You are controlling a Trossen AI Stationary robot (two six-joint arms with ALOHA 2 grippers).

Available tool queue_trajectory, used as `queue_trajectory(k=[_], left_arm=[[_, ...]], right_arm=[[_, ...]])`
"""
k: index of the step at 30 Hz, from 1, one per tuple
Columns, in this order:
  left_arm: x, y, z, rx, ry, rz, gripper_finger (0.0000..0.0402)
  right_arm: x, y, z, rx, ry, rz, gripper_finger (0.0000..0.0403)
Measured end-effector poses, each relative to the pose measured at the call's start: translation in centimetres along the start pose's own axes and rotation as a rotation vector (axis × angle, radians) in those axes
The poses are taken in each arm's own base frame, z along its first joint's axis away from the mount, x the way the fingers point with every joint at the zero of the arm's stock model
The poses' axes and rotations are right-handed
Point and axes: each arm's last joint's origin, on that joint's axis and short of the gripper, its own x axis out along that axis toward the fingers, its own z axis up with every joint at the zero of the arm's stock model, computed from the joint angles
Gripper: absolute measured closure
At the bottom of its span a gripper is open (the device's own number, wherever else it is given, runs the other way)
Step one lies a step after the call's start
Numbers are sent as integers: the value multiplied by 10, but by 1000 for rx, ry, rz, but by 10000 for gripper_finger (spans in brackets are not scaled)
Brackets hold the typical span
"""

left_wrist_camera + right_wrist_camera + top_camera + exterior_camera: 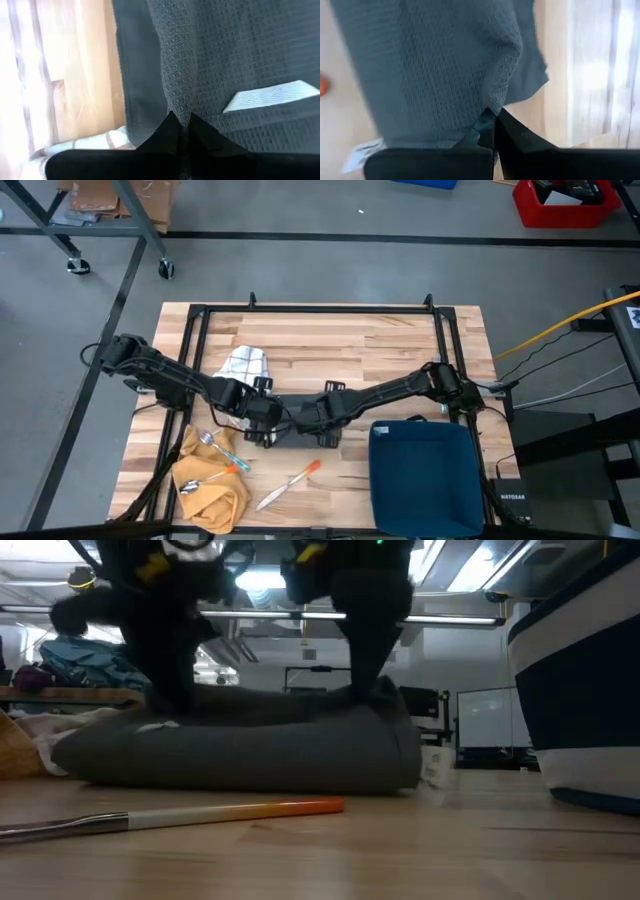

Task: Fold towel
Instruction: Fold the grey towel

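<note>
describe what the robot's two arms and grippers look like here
Both arms are matte black with slim jointed links and chunky rounded joint housings. The left arm and right arm each trail thin black cables near the base. Each ends in a two-finger gripper, left gripper and right gripper, with dark, flat fingers tapering to points. In the low view, yellow markings show on the wrists.

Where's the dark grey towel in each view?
High view: dark grey towel at table centre, mostly hidden under both hands.
Low view: long folded roll across the middle, behind the orange-tipped utensil.
Left wrist view: fills upper right.
Right wrist view: fills upper left.
Shared landmark: its white label.
</note>
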Motion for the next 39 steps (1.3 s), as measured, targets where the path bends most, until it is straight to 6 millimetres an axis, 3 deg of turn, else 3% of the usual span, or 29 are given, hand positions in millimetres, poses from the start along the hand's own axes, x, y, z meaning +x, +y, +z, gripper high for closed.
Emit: queue_trajectory(k=[6,15,20,25,34,39], left_arm=[[17,7,-13,-62,32,44,362],[30,8,-28,-95,57,126,266],[32,8,-32,-161,63,159,242],[32,9,-32,-203,57,171,238],[30,16,-27,-290,-40,430,238],[30,17,-24,-315,-80,466,238]], right_arm=[[16,-8,1,-18,-1,-16,366],[21,-10,0,-15,-1,-43,232],[21,-10,0,-13,-6,-41,189],[21,-9,2,-7,-26,-34,178],[20,-5,12,22,-106,49,178],[20,-2,17,35,-154,92,178]])
